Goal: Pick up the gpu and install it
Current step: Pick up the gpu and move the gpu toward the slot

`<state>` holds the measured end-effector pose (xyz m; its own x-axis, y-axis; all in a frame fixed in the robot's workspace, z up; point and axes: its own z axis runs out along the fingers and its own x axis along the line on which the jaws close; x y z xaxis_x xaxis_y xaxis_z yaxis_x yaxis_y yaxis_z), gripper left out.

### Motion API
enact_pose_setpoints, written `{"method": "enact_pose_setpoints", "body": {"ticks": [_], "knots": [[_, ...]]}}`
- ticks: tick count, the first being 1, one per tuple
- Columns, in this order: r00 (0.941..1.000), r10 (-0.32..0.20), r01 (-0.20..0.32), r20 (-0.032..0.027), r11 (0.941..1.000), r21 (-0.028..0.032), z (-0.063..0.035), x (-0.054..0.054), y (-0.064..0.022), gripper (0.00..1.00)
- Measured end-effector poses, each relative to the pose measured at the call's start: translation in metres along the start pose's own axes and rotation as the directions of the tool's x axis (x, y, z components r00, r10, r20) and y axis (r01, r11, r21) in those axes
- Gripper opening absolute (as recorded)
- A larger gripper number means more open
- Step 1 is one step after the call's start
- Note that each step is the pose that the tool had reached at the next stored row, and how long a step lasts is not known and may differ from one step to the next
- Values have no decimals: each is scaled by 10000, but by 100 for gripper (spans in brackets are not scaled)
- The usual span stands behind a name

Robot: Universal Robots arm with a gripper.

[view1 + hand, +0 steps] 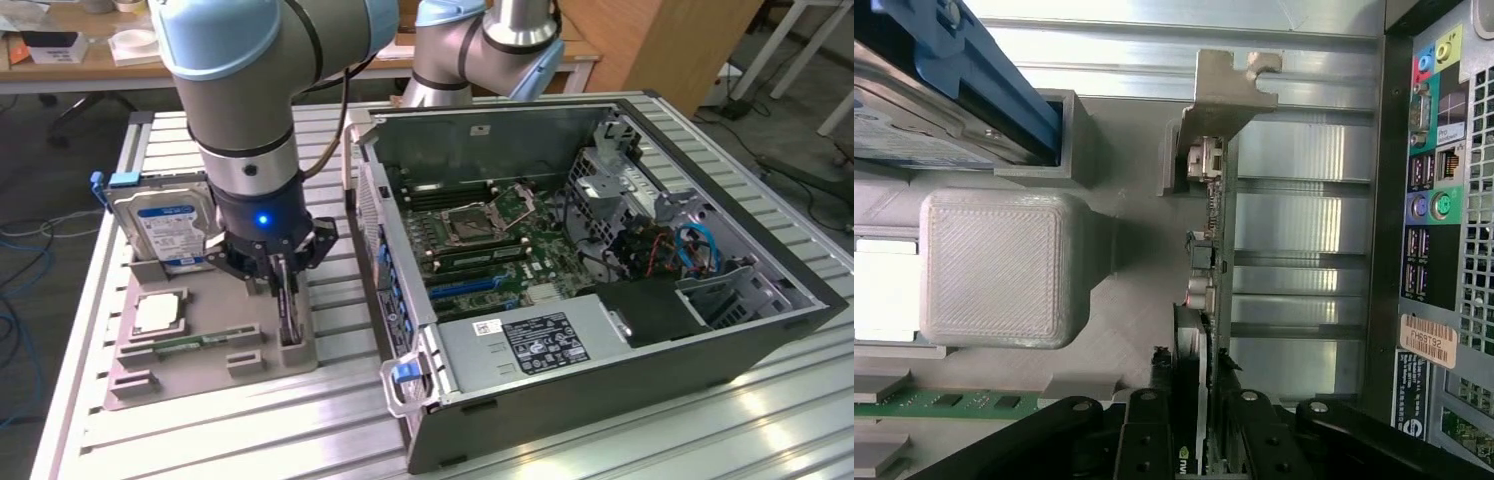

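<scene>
Grey arm (243, 120), pale-blue caps (220, 40); black gripper (283, 288)

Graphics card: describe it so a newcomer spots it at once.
A grey tray sits beside the open computer case. The graphics card stands on edge at the tray's case side. Unlike the labelled hard drive and square chip, it is thin, with a silvery bracket.

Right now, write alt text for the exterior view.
A robot arm reaches down to a graphics card standing on edge in a grey tray, beside an open computer case. A hard drive and a processor chip sit in the same tray.
</scene>
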<state>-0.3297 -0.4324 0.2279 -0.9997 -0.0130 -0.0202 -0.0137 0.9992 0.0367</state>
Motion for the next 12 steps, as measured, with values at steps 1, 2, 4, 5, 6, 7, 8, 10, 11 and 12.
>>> {"method": "enact_pose_setpoints", "body": {"ticks": [1,2,4,5,6,7,8,10,11,12], "knots": [[10000,0,0,0,10000,0,0,0,0,27],[10000,0,0,0,10000,0,0,0,0,27],[10000,0,0,0,10000,0,0,0,0,27],[10000,0,0,0,10000,0,0,0,0,27],[10000,0,0,0,10000,0,0,0,0,27],[10000,0,0,0,10000,0,0,0,0,26],[10000,0,0,0,10000,0,0,0,0,26],[10000,0,0,0,10000,0,0,0,0,26],[10000,0,0,0,10000,0,0,0,0,26],[10000,0,0,0,10000,0,0,0,0,26]]}}
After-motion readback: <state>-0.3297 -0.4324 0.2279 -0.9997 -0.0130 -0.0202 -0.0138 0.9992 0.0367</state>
